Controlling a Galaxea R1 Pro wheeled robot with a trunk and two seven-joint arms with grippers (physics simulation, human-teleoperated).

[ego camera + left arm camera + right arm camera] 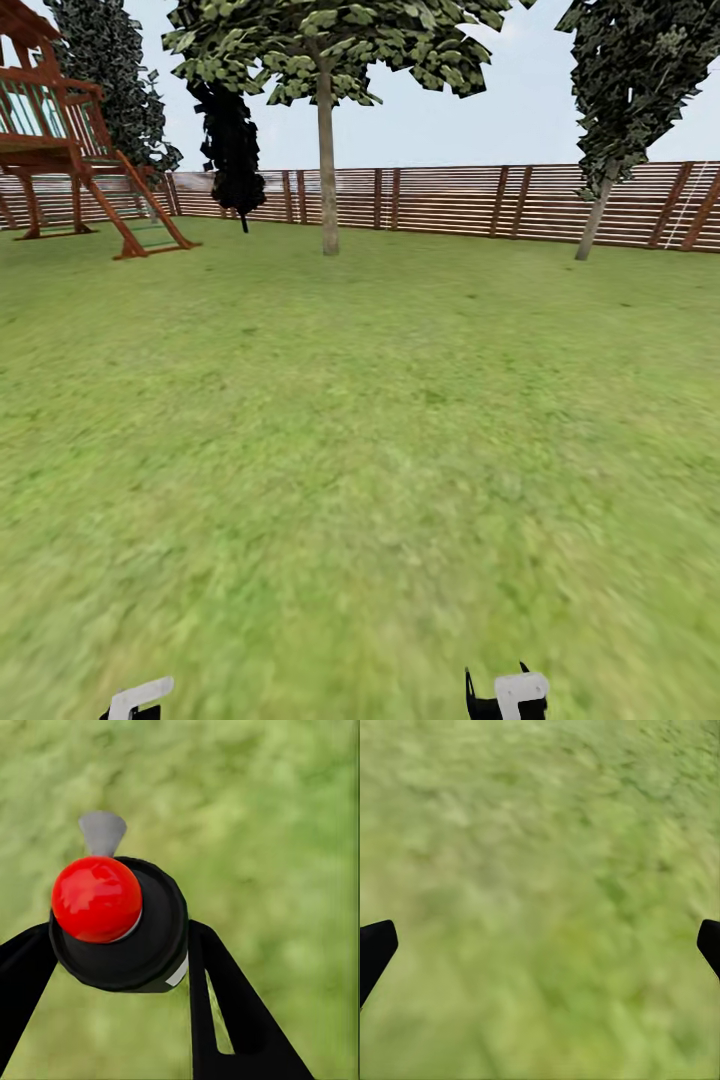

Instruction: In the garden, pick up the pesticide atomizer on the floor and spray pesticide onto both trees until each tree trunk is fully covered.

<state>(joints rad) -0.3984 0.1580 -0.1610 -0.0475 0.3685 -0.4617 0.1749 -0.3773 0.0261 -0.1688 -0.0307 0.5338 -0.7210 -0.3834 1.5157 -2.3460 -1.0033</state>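
We hold the pesticide atomizer (120, 926) in our left gripper (120, 967), whose black fingers (225, 1005) press its round dark body from both sides, below the red cap. It looks small, rigid and probably light, its smooth body likely slippery. Our right gripper (540, 945) hangs wide apart, empty, over grass. Two trees (327, 150) stand far ahead by the fence (450, 200).

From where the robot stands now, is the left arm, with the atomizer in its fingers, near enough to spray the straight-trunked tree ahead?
Probably not. The left gripper holds the pesticide atomizer, but the tree trunk stands far across open grass near the fence. Nothing blocks the way; the robot likely must drive closer.
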